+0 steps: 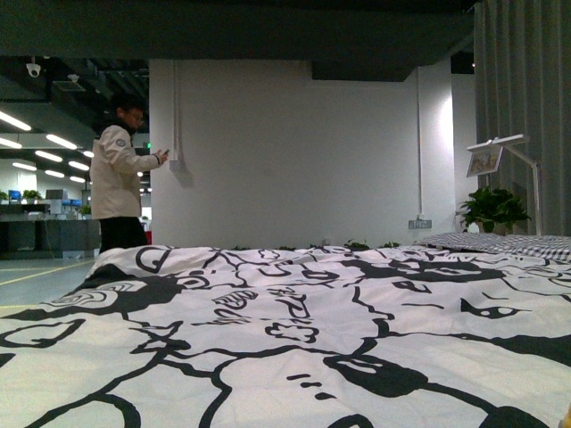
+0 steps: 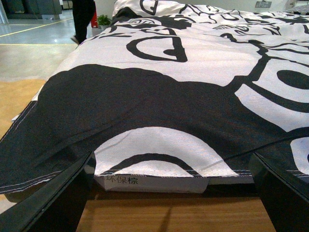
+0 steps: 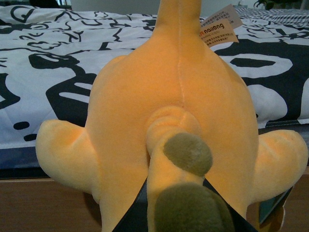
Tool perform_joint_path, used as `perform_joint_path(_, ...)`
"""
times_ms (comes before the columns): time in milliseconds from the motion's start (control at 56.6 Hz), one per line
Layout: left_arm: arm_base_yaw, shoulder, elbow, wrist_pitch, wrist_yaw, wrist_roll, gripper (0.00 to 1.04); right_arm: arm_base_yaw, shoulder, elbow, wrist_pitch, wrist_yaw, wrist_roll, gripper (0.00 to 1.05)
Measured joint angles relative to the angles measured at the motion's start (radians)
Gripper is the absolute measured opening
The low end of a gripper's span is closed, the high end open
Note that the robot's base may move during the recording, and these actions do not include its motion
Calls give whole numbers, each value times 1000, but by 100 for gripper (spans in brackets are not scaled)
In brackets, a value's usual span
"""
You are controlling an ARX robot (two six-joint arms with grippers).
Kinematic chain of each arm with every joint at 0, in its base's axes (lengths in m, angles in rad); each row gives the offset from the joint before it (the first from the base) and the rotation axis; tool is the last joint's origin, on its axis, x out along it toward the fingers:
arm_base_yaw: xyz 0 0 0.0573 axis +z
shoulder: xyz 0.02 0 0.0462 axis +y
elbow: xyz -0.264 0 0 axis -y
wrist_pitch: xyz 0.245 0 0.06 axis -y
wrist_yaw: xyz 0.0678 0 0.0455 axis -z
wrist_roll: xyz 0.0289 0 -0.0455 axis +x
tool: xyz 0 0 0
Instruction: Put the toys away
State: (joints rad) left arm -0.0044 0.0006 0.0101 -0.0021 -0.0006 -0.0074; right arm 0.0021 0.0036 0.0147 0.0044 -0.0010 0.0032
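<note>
Plush toy (image 3: 178,111) tail-first in right gripper (image 3: 177,203) | jaws clamped on tail | left gripper (image 2: 166,193) wide open

A white wall (image 1: 294,152) rises behind the bed (image 1: 294,330) with its black-and-white cover. A grey curtain (image 1: 522,89), white lamp (image 1: 504,143) and potted plant (image 1: 491,209) stand at its right.

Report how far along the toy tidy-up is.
Done: nothing visibly stowed. In hand: the right gripper brackets the tail of the plush toy, at the edge of the bed; a firm clamp cannot be confirmed. The left gripper is open and empty. Left: carrying the toy to storage, which no view shows.
</note>
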Motion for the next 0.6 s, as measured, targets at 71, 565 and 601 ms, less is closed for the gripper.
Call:
perform_joint_path(71, 0, 0, 0, 0, 0, 0, 98, 0, 0, 0, 0, 0, 0, 9)
perform_joint_path(565, 1, -1, 0, 0, -3, 0, 98, 0, 2, 0, -6, -5, 0, 9)
perform_joint_path(601, 1, 0, 0, -1, -2, 0, 98, 0, 2, 0, -8, -3, 0, 9)
